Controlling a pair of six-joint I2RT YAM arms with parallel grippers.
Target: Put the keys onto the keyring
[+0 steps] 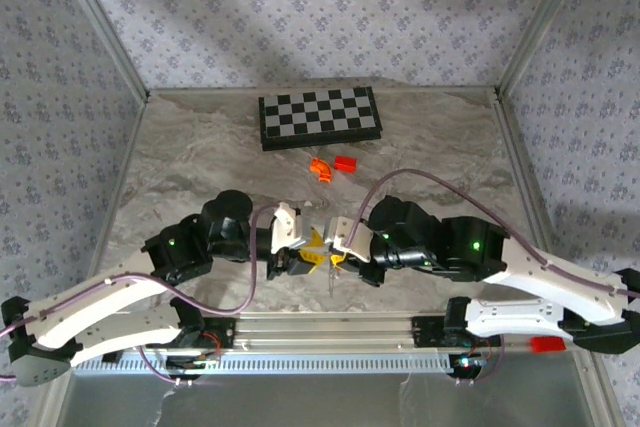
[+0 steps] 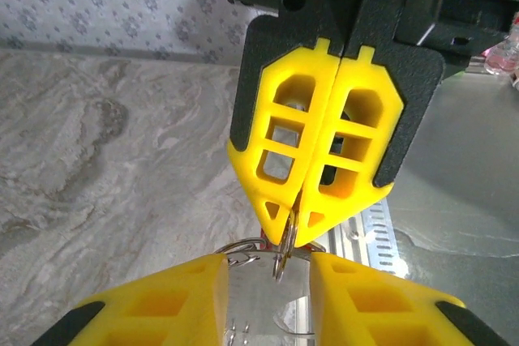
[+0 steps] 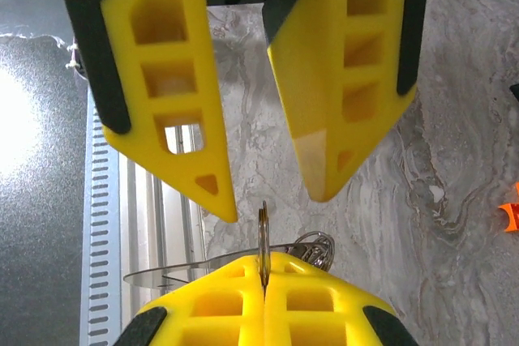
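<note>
- Two arms reach in from the near edge, and their two grippers meet tip to tip at the near middle of the marbled table [image 1: 190, 162].
- The right gripper [image 2: 288, 231] has its yellow fingers pressed flat together. Its tips pinch one thin metal ring, the keyring [image 3: 263, 228], which stands edge-on and upright.
- The left gripper [image 3: 274, 200] stands partly open and grips nothing. Its two fingertips sit either side of the ring's free edge, with bare gaps in the right wrist view.
- One small cluster of coiled wire loops [image 3: 316, 247] sits right beside the pinched ring. In the left wrist view the loops lie against the tip of one left finger.
- One flat silvery blade [image 3: 174, 269] juts out sideways from under the ring (shaped like a key, though whether it is threaded on cannot be told).
- One black-and-white checkerboard [image 1: 320, 117] lies at the far middle, well apart from the grippers.
- Between the board and the grippers lie one orange curved piece [image 1: 320, 168] and one red block [image 1: 345, 162], just beside each other, the block to the right.
- One more small red piece [image 1: 547, 344] sits at the near right, by the right arm.
</note>
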